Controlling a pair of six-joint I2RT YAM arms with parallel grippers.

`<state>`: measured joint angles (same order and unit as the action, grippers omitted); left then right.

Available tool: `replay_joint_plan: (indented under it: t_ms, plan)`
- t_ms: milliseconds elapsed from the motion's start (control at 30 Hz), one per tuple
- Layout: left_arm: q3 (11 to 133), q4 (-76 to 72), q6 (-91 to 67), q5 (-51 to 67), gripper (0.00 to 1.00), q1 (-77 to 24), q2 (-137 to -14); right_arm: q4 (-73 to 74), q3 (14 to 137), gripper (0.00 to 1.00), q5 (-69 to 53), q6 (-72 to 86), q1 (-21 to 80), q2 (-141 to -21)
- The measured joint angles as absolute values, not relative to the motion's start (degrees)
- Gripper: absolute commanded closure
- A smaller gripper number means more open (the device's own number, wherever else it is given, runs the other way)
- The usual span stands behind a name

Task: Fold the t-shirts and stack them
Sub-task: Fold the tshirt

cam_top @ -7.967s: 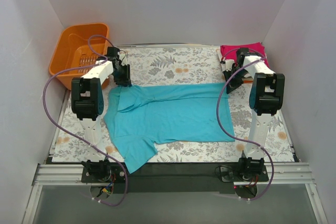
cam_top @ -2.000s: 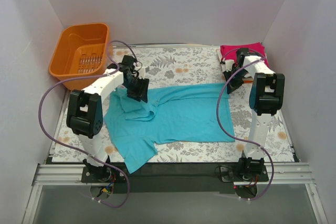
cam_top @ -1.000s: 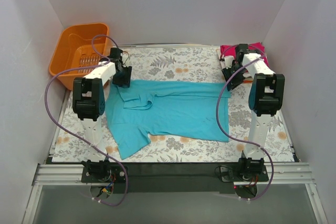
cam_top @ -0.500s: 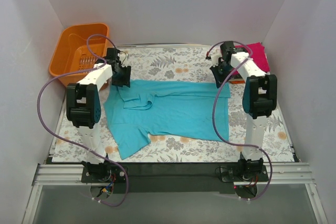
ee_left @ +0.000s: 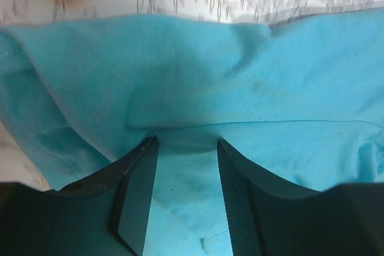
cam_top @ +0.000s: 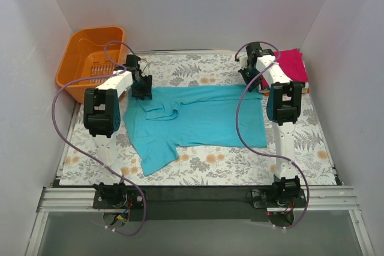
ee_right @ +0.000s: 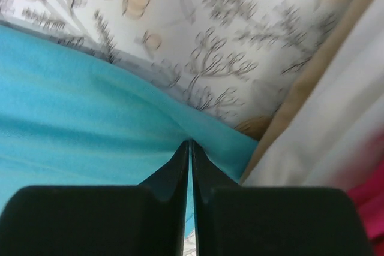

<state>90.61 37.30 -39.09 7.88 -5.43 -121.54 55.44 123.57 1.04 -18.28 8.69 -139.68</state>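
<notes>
A lab test cell: plain white walls (cam_top: 180, 4) box in a floral-clothed table (cam_top: 204, 70) on an aluminium frame (cam_top: 198, 199).

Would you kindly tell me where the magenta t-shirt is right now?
In the top view the magenta t-shirt lies folded at the table's far right corner, just right of the right claw and beyond the spread teal t-shirt.

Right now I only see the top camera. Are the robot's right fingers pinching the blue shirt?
Observer: Yes. The right gripper is shut on the teal shirt at its edge.
Operator: And the left fingers?
Observer: The left gripper has teal cloth lying beneath its jaws, which stand apart.
Operator: What's beside the right fingers?
Observer: White cloth, with a bit of pink cloth below it.
</notes>
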Motion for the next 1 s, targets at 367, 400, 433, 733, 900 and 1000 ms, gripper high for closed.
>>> replay_joint_plan:
  t_ms: [367,400,433,733,900,1000]
  plan:
    - [97.34,39.16,-34.72,20.67,0.39,-5.43,-122.37,52.01,112.46,0.42,-4.73,-23.73,8.60,-128.88]
    - [95.15,39.40,-33.34,22.33,0.39,-5.43,-119.15,52.10,109.34,0.43,-5.78,-24.93,8.73,-124.95]
    - [93.47,40.12,-32.32,23.51,0.40,-5.43,-115.98,52.21,106.26,0.45,-6.63,-26.37,8.88,-120.81]
    - [71.31,44.69,-13.80,28.42,0.52,-5.37,-83.59,49.91,76.79,0.66,-7.03,-38.70,12.36,-91.72]
    - [57.25,45.84,-5.96,27.29,0.53,-4.73,-81.97,47.88,59.90,0.65,-4.10,-43.05,15.16,-89.56]
    - [53.01,46.76,-1.32,26.76,0.52,-3.81,-81.87,46.98,53.63,0.64,-2.57,-45.06,17.54,-87.00]
